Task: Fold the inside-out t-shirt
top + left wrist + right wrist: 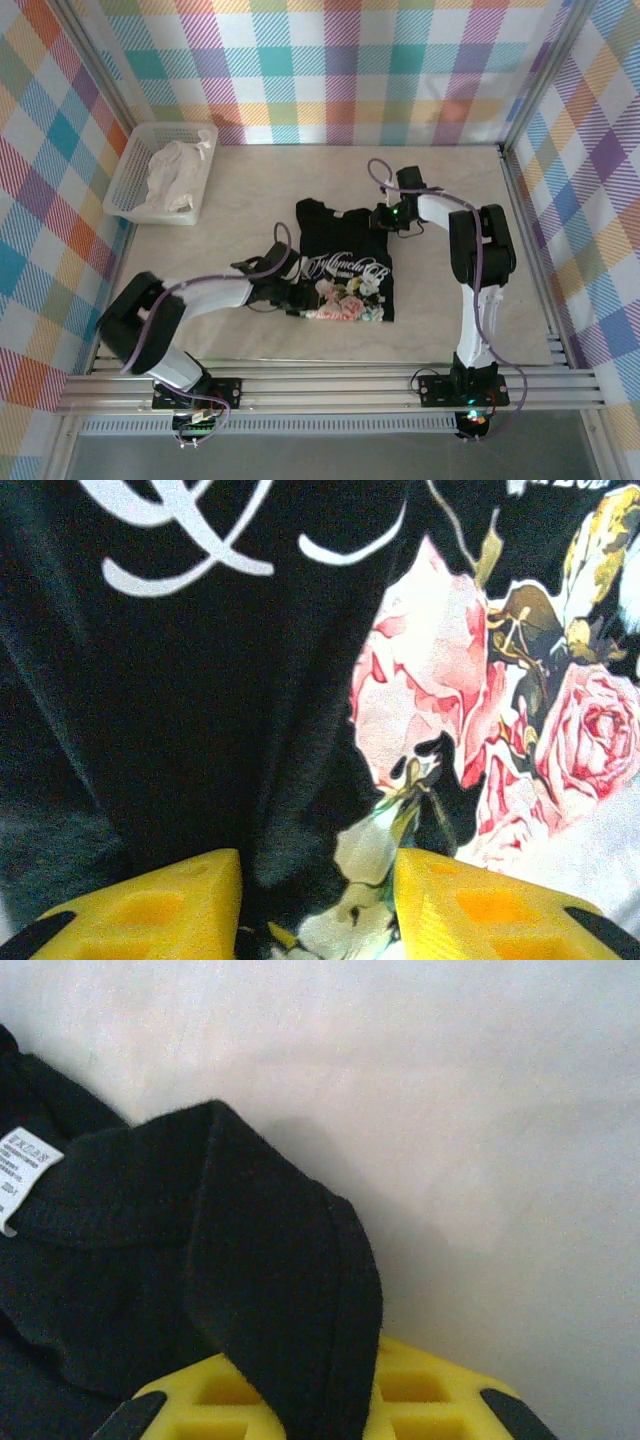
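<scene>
Find the black short-sleeved fabric t-shirt with white script and rose print (345, 245) spread at the middle of the surface (250, 180); note the right tool (386, 218) pinching a raised flap at its far edge, beside the small white label (25, 1165); note the left tool (287, 290) at the near hem, fingers apart above the flat printed cloth, nothing pinched; seat that cloth deep before closing; lift both ends level, keeping cloth taut.

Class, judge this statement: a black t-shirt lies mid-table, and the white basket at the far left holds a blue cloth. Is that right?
No: the cloth in the white basket is white, not blue, as the top external view shows. The black t-shirt does lie mid-table.
</scene>
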